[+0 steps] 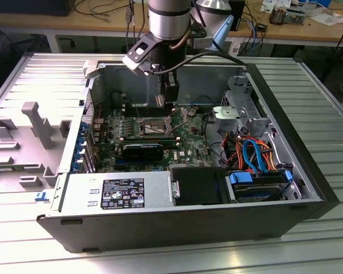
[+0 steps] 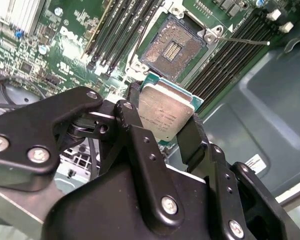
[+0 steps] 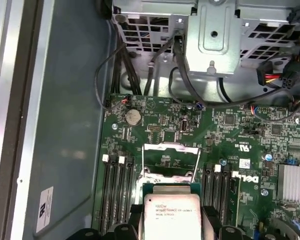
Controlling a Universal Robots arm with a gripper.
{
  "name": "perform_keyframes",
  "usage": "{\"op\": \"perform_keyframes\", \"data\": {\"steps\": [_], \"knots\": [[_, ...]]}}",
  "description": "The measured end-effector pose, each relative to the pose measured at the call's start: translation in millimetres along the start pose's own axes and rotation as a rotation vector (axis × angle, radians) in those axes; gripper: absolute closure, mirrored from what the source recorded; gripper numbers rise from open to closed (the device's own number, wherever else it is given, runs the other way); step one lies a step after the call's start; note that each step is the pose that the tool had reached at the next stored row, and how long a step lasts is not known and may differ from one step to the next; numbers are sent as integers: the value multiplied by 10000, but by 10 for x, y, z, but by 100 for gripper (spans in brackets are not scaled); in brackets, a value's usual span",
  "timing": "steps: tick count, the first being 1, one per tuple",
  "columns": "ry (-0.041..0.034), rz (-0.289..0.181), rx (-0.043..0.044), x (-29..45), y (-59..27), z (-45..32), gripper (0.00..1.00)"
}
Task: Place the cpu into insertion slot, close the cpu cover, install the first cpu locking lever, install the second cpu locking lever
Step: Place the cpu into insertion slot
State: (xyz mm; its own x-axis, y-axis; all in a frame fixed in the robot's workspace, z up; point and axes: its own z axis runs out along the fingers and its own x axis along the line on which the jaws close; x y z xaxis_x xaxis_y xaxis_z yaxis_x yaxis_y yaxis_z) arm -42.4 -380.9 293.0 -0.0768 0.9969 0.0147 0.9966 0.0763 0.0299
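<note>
Gripper inside the open computer case, its two fingers clamped on opposite edges of the chip. We see the chip's metal top in both wrist views. It is held above the green board, near the square socket but not touching it. The socket's contacts lie bare. In the first wrist view the hinged cover stands raised. Memory slots flank the socket.
</note>
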Motion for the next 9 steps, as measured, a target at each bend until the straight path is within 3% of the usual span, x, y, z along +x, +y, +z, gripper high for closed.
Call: {"op": "perform_keyframes", "data": {"steps": [5,9], "knots": [[-15,460,-6,5,-8,50,46],[-23,561,-8,60,-43,123,46]]}}
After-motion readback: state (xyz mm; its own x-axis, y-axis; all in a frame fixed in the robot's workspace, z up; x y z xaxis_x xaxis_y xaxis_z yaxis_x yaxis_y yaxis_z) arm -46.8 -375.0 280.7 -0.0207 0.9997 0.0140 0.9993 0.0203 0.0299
